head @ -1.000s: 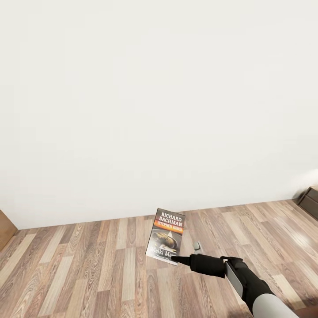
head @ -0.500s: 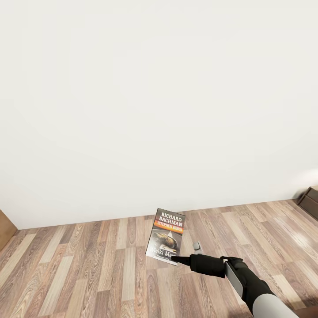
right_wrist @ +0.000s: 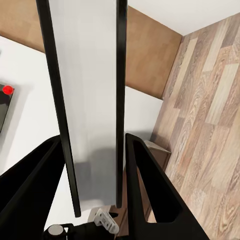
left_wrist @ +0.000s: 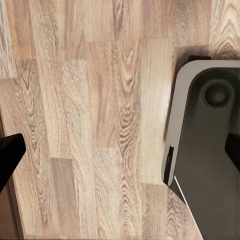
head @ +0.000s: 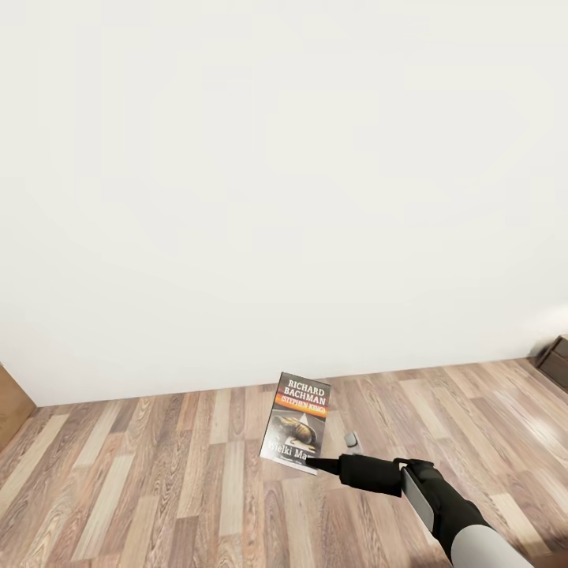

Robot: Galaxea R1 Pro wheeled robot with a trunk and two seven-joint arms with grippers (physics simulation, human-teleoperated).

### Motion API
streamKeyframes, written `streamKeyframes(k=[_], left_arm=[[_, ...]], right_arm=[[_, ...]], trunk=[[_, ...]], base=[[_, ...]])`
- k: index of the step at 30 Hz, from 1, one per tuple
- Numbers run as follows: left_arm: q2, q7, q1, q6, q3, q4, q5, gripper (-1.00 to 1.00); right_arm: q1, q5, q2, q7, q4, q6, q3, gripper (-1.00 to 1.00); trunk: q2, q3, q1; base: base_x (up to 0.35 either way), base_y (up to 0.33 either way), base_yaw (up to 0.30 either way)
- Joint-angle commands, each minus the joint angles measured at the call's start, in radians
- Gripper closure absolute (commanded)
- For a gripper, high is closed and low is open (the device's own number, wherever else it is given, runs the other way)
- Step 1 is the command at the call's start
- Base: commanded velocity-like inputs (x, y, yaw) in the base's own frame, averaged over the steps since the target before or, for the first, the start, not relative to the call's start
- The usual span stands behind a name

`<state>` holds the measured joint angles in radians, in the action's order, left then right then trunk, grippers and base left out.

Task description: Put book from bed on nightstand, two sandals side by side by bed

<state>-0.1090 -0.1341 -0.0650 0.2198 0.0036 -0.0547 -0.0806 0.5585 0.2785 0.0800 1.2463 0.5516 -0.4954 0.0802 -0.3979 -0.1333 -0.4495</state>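
Observation:
My right gripper is shut on the book, a thick dark paperback with an orange band and white lettering. It holds the book by its lower edge, cover towards the head camera, above the wood-plank floor near a white wall. In the right wrist view the book is edge-on, clamped between the two black fingers. My left gripper is open over bare floor, with nothing between its fingers. The bed and the sandals are out of view.
A white wall rises straight ahead. The corner of a dark brown drawer cabinet shows at the far right; I cannot tell whether it is a nightstand. A lighter brown piece of furniture sits at the left edge. My grey base lies under the left gripper.
The whole picture has shifted slightly to the right, so the camera has turned a little. The book stays held in my right gripper at the same place.

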Motion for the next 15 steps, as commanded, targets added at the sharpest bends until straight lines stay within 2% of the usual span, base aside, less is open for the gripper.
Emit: streamKeyframes(k=[1,10,15], left_arm=[[0.000,0.001,-0.001,0.004,-0.001,0.001,-0.008,-1.00],[0.000,0.001,-0.001,0.004,-0.001,0.001,-0.008,-1.00],[0.000,0.001,-0.001,0.004,-0.001,0.002,-0.008,-1.00]], right_arm=[[0.001,0.010,0.001,-0.002,0.001,-0.009,0.006,1.00],[0.000,0.009,0.001,-0.002,0.001,-0.009,0.006,1.00],[0.000,0.010,0.002,-0.001,0.001,-0.009,0.005,1.00]], trunk=[[-0.002,-0.003,-0.001],[-0.002,-0.009,-0.001],[-0.002,-0.011,-0.001]], base=[[0.000,0.000,0.163],[0.000,0.000,0.199],[0.000,0.000,0.123]])
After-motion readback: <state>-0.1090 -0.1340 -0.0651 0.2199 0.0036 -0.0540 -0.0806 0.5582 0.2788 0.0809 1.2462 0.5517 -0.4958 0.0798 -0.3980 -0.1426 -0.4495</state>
